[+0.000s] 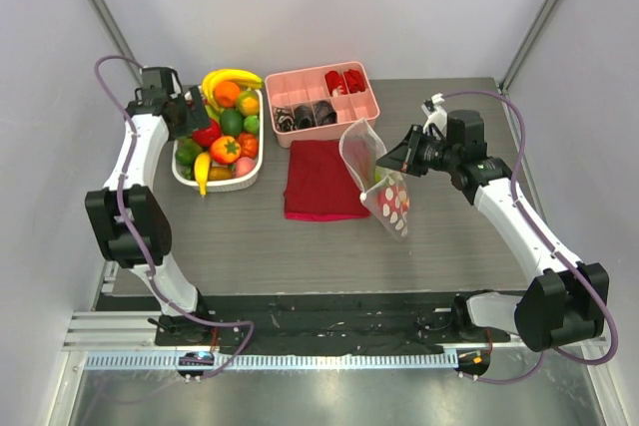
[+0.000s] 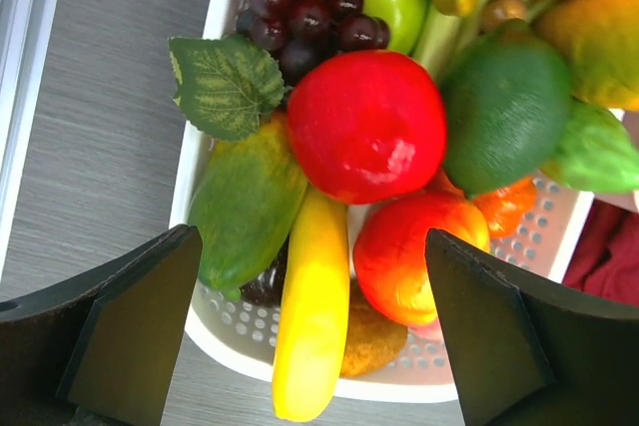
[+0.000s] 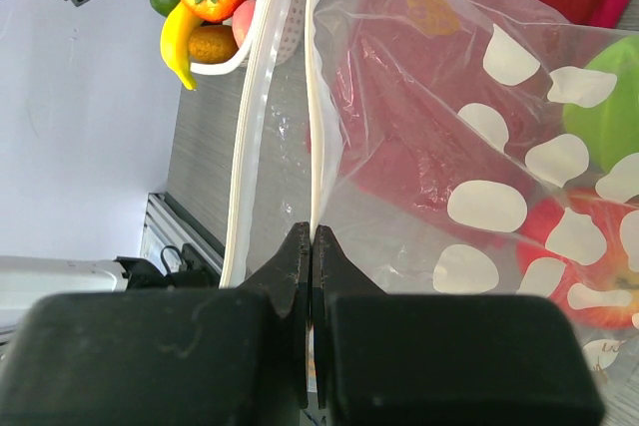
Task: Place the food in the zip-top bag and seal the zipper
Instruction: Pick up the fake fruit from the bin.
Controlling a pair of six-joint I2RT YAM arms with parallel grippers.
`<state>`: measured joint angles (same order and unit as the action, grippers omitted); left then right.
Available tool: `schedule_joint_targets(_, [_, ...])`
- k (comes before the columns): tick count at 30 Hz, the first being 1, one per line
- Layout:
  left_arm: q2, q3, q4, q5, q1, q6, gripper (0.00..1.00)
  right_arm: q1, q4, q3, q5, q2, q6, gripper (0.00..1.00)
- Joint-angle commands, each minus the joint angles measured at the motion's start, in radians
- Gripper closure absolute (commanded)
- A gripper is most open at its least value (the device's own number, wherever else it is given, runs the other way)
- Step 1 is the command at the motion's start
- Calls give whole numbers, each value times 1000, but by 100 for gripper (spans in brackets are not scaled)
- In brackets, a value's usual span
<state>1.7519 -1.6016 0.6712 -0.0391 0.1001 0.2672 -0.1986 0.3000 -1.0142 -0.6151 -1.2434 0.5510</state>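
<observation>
Bag (image 1: 387, 187) in top view is held up by right gripper (image 1: 383, 163) toward table's (image 1: 250, 236) right edge, fruit (image 1: 395, 199) inside; left gripper (image 1: 193, 113) is poised over basket (image 1: 262, 152) at back-left corner | left wrist: fingers (image 2: 140, 316) are spread wide above red fruit (image 2: 367, 125) | right wrist: zipper (image 3: 318, 97) is clamped between shut jaws, strips parted beyond.

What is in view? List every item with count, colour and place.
zip-top bag: one, clear with white dots, held up right of the cloth.
zipper: one, whitish strip, along the bag's open edge.
basket: one, white, rear left.
food: many in the basket, red, orange, yellow, green; at least two in the bag, green and red.
cloth: one, dark red, centre.
divided tray: one, pink, rear centre.
table: one, grey.
left tool: one, black, open above the basket.
right tool: one, black, shut on the zipper.
</observation>
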Motion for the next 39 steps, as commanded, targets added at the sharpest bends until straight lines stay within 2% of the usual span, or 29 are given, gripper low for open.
schedule_joint_targets(1, [24,-66,-56,-62,-2,56,2,5,-41,-12,2,9,-19,99])
schedule_joint_targets(8, [110,-124,-65,-56,0,134,2,5,-41,-9,2,-1,-19,99])
schedule_joint_targets(28, [227,-124,-121,-38,-13,247,3,5,-48,-1,-6,-18,-22,99])
schedule_joint_targets(33, [212,-124,-124,-33,-13,247,14,5,-52,-4,-8,-22,-28,99])
schedule_joint_targets(37, [170,-127,-116,-25,-11,244,31,5,-50,-3,-8,-28,-28,99])
schedule_joint_targets(39, [137,-133,-104,-21,-11,236,35,7,-52,-6,-6,-30,-29,99])
